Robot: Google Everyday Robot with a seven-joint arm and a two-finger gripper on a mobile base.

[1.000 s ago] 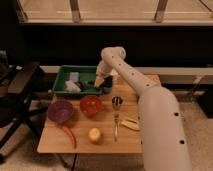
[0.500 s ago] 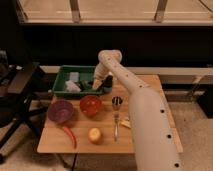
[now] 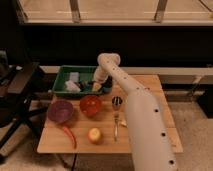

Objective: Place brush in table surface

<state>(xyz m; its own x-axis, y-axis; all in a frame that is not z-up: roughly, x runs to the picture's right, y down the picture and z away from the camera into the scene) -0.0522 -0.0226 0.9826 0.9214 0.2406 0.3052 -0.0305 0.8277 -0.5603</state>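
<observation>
The claw (image 3: 97,86) hangs low inside the tray (image 3: 63,75) at the worktop's (image 3: 52,142) far left, its grip impossible to tell, so the brush seems not yet laid on the wood.

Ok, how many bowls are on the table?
2. A purple bowl at the left of the table, and a red bowl right of it, before the green tray. The gripper is down in that tray; the arm may hide others.

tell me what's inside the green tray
The green tray holds a blue-grey sponge and a whitish item on its left. The tool reaches into its right side, covering whatever lies beneath.
</observation>
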